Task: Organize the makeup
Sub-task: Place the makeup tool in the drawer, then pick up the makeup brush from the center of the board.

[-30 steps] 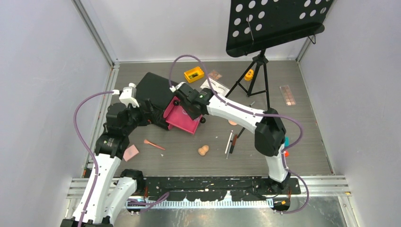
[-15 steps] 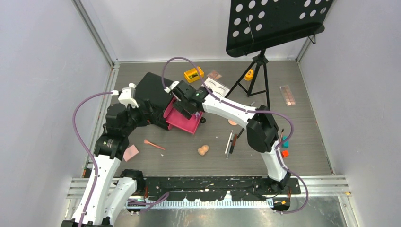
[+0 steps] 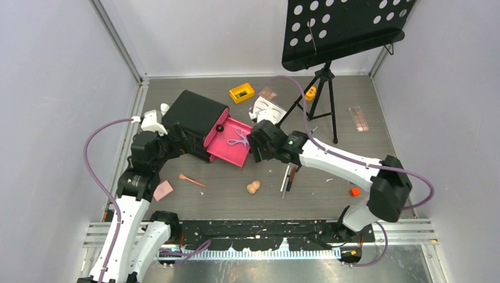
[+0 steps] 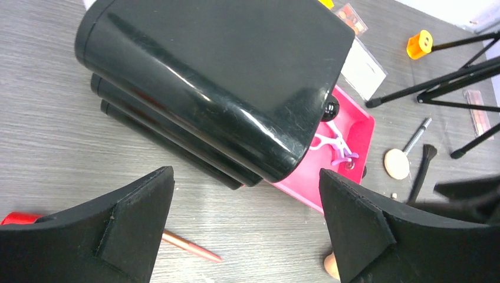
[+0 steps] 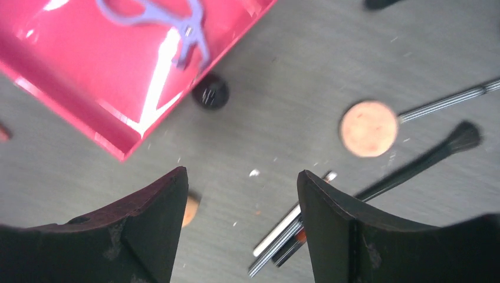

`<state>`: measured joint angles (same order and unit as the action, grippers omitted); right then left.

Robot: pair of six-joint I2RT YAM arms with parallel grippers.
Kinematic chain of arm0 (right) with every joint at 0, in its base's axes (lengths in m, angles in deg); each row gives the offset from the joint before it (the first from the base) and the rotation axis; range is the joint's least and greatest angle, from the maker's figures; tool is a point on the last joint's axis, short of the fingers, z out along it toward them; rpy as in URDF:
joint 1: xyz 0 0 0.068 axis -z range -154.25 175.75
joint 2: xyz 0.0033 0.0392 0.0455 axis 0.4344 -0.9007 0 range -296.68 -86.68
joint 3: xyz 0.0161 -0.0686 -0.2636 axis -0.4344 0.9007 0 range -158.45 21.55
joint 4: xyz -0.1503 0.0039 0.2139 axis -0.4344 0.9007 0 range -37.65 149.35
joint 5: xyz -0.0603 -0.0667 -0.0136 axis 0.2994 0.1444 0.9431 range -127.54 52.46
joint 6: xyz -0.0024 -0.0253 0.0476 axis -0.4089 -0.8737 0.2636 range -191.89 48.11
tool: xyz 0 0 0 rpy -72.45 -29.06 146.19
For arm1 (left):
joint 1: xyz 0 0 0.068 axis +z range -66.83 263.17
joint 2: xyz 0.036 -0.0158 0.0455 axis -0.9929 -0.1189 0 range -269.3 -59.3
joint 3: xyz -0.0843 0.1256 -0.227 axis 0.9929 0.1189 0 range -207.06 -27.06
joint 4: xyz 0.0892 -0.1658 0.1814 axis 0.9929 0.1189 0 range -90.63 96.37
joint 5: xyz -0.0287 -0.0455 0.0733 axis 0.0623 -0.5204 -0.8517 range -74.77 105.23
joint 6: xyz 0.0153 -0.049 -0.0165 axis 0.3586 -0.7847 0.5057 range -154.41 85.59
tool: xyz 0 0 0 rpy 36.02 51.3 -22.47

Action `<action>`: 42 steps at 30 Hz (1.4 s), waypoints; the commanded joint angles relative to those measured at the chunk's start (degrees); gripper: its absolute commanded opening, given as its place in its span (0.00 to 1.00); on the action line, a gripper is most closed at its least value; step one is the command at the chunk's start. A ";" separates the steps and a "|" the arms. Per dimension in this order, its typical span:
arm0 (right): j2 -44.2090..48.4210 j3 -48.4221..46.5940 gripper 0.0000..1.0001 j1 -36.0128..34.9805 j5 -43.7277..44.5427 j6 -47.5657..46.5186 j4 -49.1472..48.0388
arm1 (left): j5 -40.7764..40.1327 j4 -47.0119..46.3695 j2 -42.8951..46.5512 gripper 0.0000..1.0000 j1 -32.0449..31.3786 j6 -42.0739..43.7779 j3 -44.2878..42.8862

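A grey wood-grain table (image 3: 389, 141) fills a booth with pale lilac-white walls (image 3: 53, 88) on three sides and metal rails in the corners. My left gripper (image 4: 244, 177) is spread wide with nothing between its fingers. It is close to the black chest (image 4: 218, 76), which lies toward the back left of the table. My right gripper (image 5: 242, 174) is also spread and empty, hovering above bare table just beside the open pink drawer (image 5: 76, 88).

The lilac scissors (image 5: 171, 15) lie inside that drawer. Other makeup is loose on the table:
- A peach sponge (image 3: 253, 187) lies near the drawer's front, with thin brushes (image 3: 288, 177) to its right.
- A pink block (image 3: 163, 190) and a slim peach stick (image 3: 192, 180) lie at the left.
- A white eyebrow card (image 3: 268, 109), a yellow box (image 3: 242, 92) and a brown palette (image 3: 358, 118) lie toward the back.

A black perforated music stand (image 3: 342, 29) rises on a tripod at the back right.
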<state>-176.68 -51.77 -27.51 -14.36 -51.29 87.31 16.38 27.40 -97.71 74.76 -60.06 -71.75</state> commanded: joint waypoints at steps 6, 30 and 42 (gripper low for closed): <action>1.82 4.47 0.74 -18.44 -10.73 -11.90 -11.37 | -10.21 6.30 2.69 0.99 -0.07 -1.71 -9.27; -45.52 -40.90 0.81 -16.48 -17.86 -27.27 -8.28 | -11.30 21.67 5.77 1.00 -0.13 17.11 -24.19; -55.06 -51.29 0.56 -15.09 -20.99 -26.36 -2.93 | -16.39 16.77 13.39 1.00 -2.08 17.65 -16.93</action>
<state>-229.42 -101.06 -42.37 -34.82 -77.63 81.67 2.83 48.06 -85.69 73.17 -43.69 -89.10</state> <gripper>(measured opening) 0.622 0.996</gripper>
